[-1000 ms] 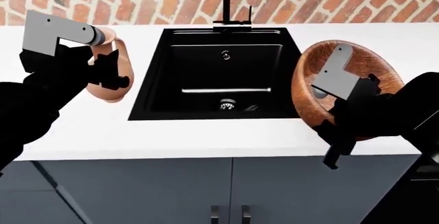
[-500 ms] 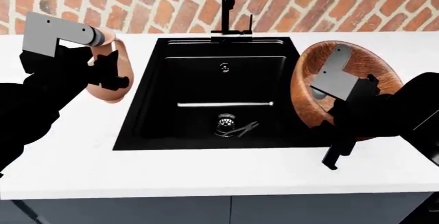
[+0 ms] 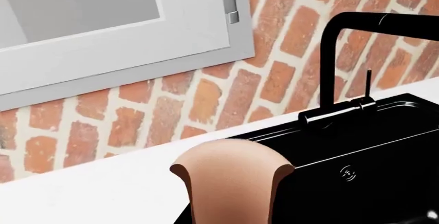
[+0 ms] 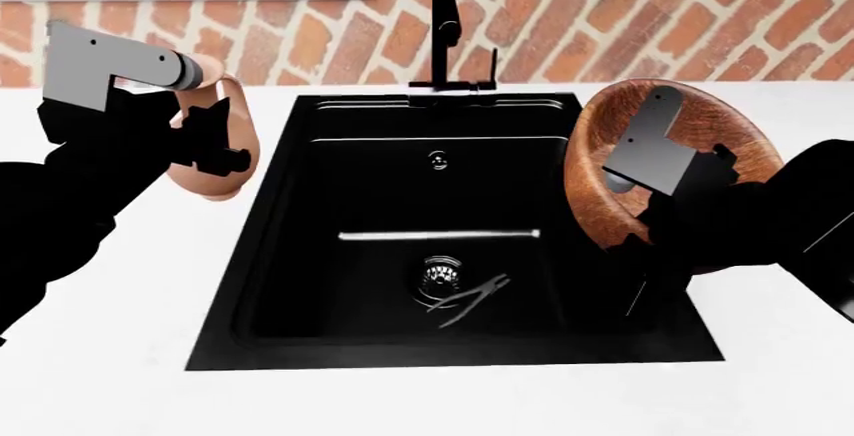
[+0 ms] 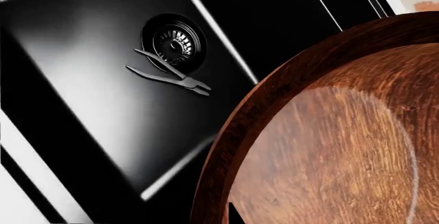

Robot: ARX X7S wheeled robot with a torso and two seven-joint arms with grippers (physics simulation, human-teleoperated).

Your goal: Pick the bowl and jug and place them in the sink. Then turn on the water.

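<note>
1. The left hand (image 4: pixel 200 141) is clamped on the one jug (image 4: pixel 214 136), held in the air above the white tabletop (image 4: pixel 120 296). The jug's long axis looks roughly upright, its lip toward the hand's upper side.
2. The right hand (image 4: pixel 641 221) is clamped on the rim of the one bowl (image 4: pixel 714 131), which is tilted on edge with its hollow facing back toward me.
3. The single black sink (image 4: pixel 267 246) lies between the two hands: inward of the left hand and below it, and inward of the right hand.
4. The bowl already overhangs the sink's right edge, so I judge the right hand closer to a drop; the jug hangs just outside the rim.
5. In the sink: one drain (image 4: pixel 441 274) and one pair of pliers (image 5: pixel 168 73) beside it.
6. One faucet (image 4: pixel 443 26) stands at the sink's far edge, beyond both hands, untouched.
</note>
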